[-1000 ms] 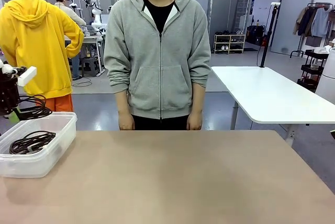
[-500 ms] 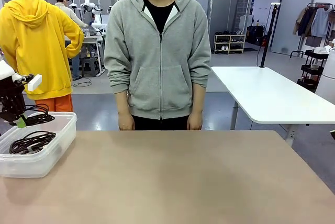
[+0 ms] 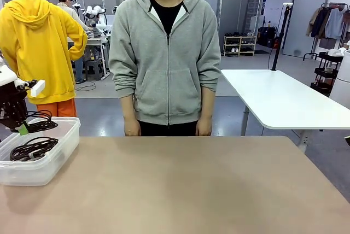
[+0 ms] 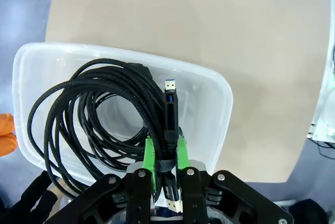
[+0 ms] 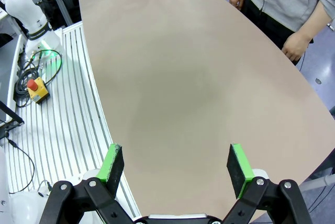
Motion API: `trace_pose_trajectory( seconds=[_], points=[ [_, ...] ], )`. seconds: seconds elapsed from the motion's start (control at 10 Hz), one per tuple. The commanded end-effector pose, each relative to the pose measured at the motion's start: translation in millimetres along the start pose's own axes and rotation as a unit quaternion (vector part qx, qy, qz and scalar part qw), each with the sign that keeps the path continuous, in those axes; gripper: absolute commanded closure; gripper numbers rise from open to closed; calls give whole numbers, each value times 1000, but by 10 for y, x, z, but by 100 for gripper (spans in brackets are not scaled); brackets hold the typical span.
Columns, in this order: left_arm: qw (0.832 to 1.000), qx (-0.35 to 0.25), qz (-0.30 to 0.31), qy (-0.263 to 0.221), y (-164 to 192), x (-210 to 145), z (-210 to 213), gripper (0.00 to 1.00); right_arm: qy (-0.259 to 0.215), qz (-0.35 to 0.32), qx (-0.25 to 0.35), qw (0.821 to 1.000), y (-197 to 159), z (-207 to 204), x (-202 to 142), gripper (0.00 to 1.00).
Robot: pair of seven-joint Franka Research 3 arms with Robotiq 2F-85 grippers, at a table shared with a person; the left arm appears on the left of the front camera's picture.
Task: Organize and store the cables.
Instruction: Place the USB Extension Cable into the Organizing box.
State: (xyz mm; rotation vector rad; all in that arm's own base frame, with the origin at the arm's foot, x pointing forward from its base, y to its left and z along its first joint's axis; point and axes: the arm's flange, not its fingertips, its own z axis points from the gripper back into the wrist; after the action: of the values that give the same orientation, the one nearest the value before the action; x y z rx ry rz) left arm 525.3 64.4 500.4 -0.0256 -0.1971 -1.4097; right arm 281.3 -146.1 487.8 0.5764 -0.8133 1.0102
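Pads of the left pincer [image 4: 164,156] pinch a coiled black cable [image 4: 99,111] just above the clear tub [image 4: 209,109], where another coil [image 3: 33,148] lies. Right pincer [image 5: 175,164] gapes empty over the bare surface [image 3: 197,185]. Storing seems nearly finished.

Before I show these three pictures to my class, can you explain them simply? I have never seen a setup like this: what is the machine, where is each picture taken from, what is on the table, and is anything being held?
The machine is a robot with two white arms, each ending in a two-finger gripper with green pads. The front view looks across a tan table at a person standing with hands down. The other two pictures come from cameras on the robot's wrists.

At the table's left end sits a clear plastic bin with one coiled black cable already inside.

The left gripper hangs over the bin, shut on a second coiled cable near its USB plug.

The right gripper is open and holds nothing, above bare table.
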Motion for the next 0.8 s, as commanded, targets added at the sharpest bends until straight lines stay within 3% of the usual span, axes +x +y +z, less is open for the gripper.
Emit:
trace_pose_trajectory(
  seconds=[0.0, 0.3, 0.7],
  points=[
    [1000, -16, -1, -1, 42, -13, -133, 81, -6, 1, -1, 1000, 7, 5, 7, 0],
    [1000, -16, 7, -13, 46, 26, -358, 81, -6, 1, -1, 1000, 7, 5, 7, 0],
    [1000, -17, 26, -5, 103, -9, -517, 14, -6, 1, -1, 1000, 7, 5, 7, 0]
  ],
)
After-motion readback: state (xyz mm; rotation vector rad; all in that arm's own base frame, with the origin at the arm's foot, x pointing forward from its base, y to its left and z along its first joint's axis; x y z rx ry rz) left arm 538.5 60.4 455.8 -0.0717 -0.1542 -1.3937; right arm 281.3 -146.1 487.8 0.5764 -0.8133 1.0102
